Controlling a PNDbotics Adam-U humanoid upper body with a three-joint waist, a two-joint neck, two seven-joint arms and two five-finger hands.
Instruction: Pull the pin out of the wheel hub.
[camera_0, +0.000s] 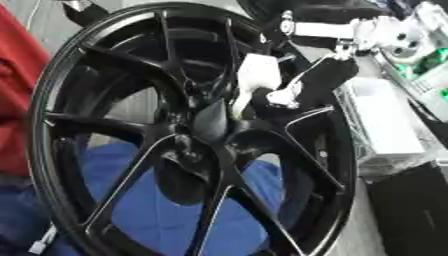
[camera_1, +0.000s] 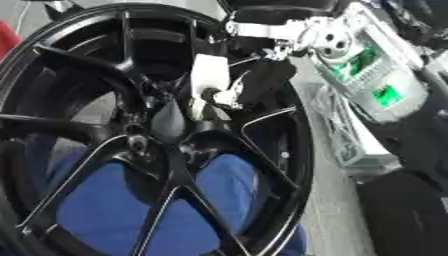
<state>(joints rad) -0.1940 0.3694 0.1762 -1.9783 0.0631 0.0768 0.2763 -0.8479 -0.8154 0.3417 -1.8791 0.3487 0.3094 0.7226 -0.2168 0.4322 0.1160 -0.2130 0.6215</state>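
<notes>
Left eye view: right robot hand at wheel hub, fingers perhaps pinching, unclear; pin hidden.

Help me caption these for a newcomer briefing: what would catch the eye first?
The big black wheel fills almost the whole picture, its spokes fanning out from the hub near the middle. Just above the hub, the robot's right hand reaches in from the upper right, against a white piece by the spokes. Bright blue fabric shows through the lower spokes.
</notes>
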